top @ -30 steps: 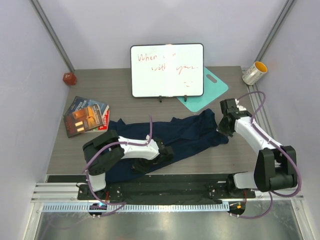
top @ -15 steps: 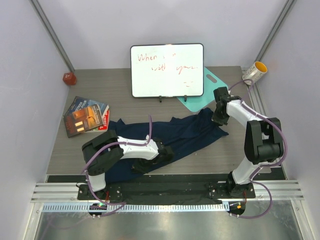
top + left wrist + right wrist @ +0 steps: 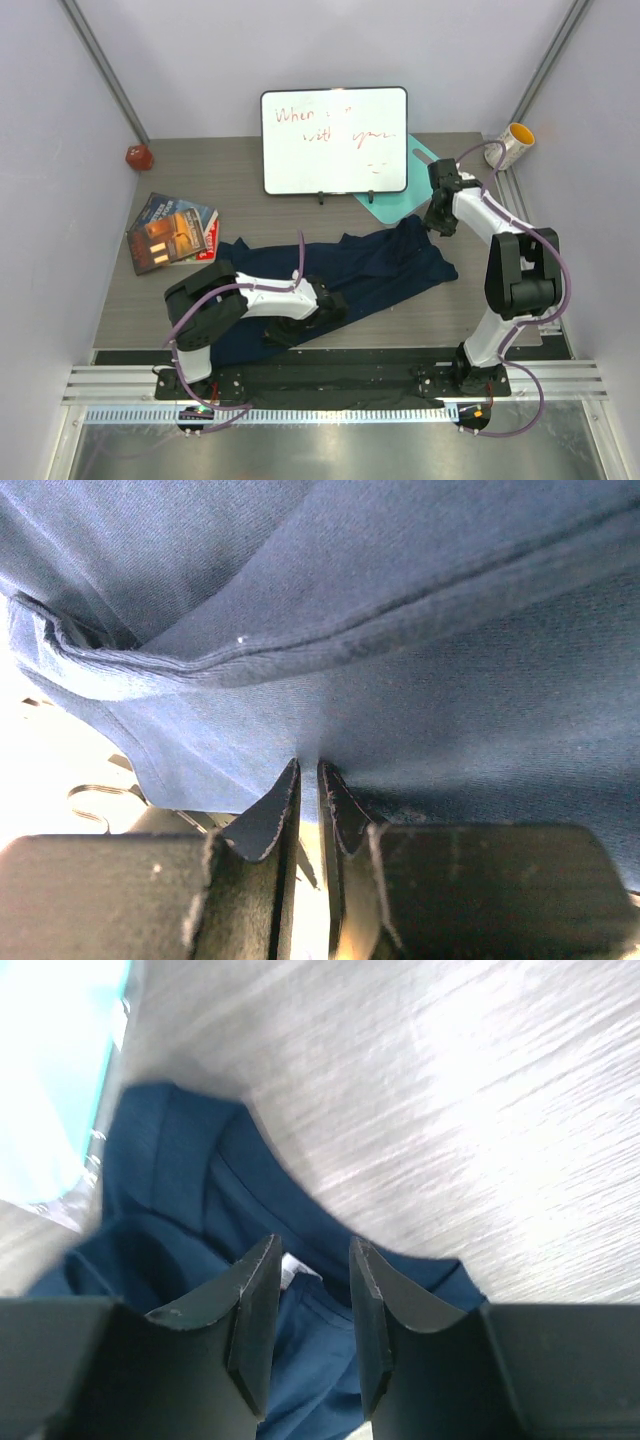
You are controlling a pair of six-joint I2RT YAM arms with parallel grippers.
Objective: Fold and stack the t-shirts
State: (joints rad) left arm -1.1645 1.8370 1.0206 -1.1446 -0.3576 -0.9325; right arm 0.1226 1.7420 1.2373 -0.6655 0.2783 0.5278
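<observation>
**Operator:** Report the left side first.

**Technician:** A small dark-red faceted object sits in the far-left corner. Closer in lies a fanned pair of glossy printed books, near the cloth's left end. The left gripper lies low over the near-middle of the dark navy-blue soft fabric t-shirt. In the wrist view its jaws are drawn almost together, and they appear to pinch no fold of the cloth at the tips.

**Operator:** How does the garment lie?

**Technician:** It is crumpled and unfolded on the grey wood-grain table. Its long axis runs left to right, from the near edge by the left arm's base up toward the far right. I cannot tell whether it is one shirt or several.

**Operator:** And the right side?

**Technician:** The right gripper hangs over the t-shirt's right end, beside the flat teal plastic board, which is partly hidden behind the white dry-erase board on its stand. Its jaws stand apart with nothing between them. Navy cloth lies beneath the fingertips. A white cylindrical cup with a yellow interior lies at the far right.

**Operator:** What is the governing relation?

**Technician:** The right arm is nearer that end, and the cloth extends from it toward the left arm. A straight descent and closure would probably take it. Folding has not begun.
</observation>
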